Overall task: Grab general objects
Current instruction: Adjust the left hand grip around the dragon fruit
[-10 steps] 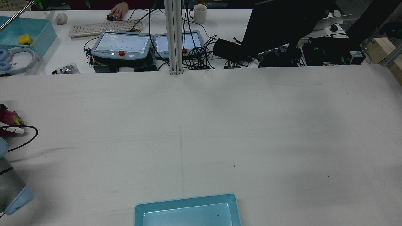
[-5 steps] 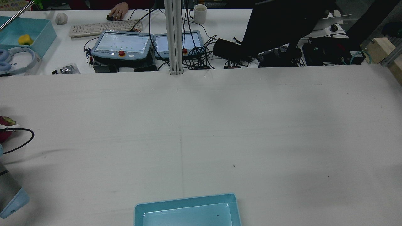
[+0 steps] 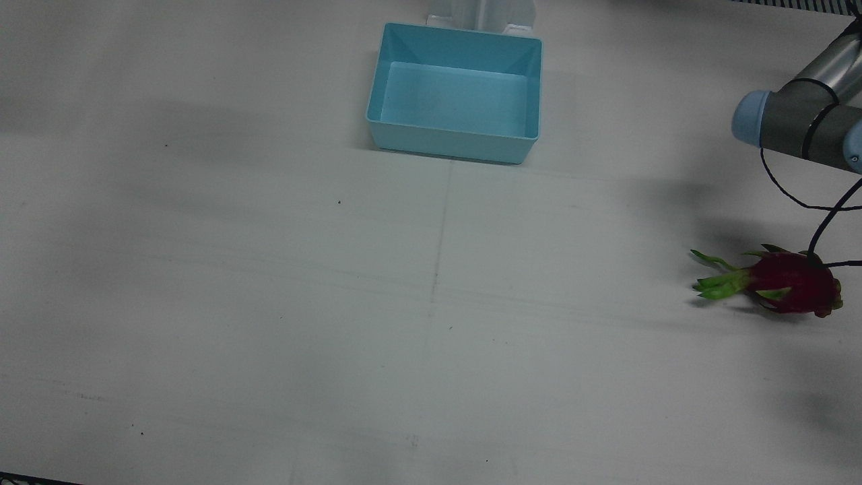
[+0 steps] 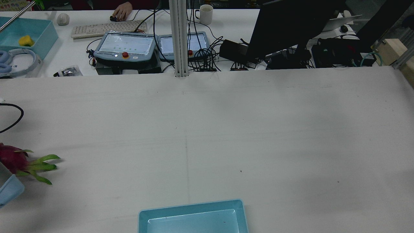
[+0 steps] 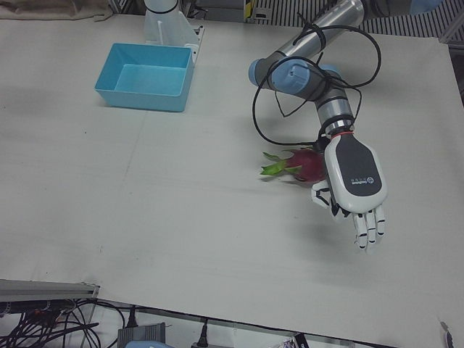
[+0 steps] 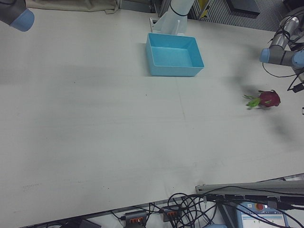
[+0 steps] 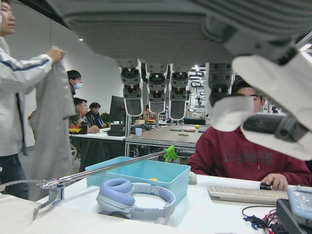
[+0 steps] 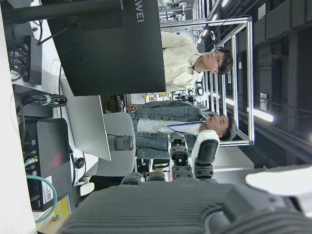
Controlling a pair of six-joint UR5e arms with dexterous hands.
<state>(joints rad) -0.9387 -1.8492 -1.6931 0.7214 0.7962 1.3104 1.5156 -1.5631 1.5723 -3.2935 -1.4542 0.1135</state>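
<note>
— Where's the fruit sitting?

— The magenta dragon fruit with green leafy tips [image 5: 307, 164] lies on its side on the white table [image 3: 269, 303], far out on the robot's left half, tips pointing toward the middle. From the rear camera it shows at the left edge [image 4: 14, 160].

— Is anything holding it?

— No. The white-and-grey left hand [image 5: 353, 187] hangs just beside it, on the operators' side, palm turned away, fingers [image 5: 368, 229] straight and spread, gripping nothing. I can't tell whether the wrist touches the fruit. A black cable [image 5: 290, 109] loops around the grey left arm with pale blue joints [image 5: 308, 72] above it.

— And the other hand?

— The right hand [image 8: 195, 161] only shows in its own camera, fingers stretched out with nothing between them; it's off the table views, apart from a pale blue arm joint [image 6: 19, 16] in a corner.

— What else is on the table?

— A light blue rectangular plastic bin [image 3: 458, 91], empty, near the pedestals, well apart from the fruit. Beyond, a desk holds two teach pendants [image 4: 126, 45], a beige keyboard [image 4: 106, 29], a white mug [image 4: 205, 13] and pale blue headphones [image 4: 16, 61]. A person's hand [image 4: 122, 12] rests on a mouse.
</note>
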